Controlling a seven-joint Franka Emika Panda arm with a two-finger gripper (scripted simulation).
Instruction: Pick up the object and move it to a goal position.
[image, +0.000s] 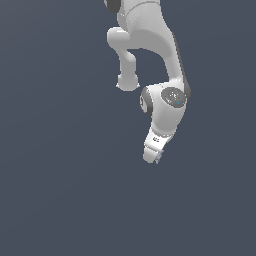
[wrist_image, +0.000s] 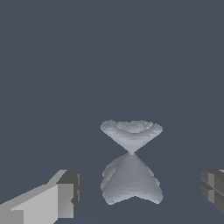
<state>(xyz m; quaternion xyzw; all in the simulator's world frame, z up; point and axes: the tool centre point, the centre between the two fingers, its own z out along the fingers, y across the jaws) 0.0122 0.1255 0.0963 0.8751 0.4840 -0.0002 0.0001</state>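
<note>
Between the spread end effector (wrist_image: 139, 192) fingers, apparently untouched: object (wrist_image: 131, 164).

We see a glossy white arm (image: 150, 45) built of rounded, tube-like segments, with dark grey bands at the joints. One joint carries a round grey cap (image: 173, 96) speckled with small red and teal dots. The gripper (image: 156, 159) is a white block with a small dark marking on its side. In the wrist view its fingers (wrist_image: 52, 199) are pale grey, blocky and angular, ending in darker grey pads (wrist_image: 212, 188).
</note>
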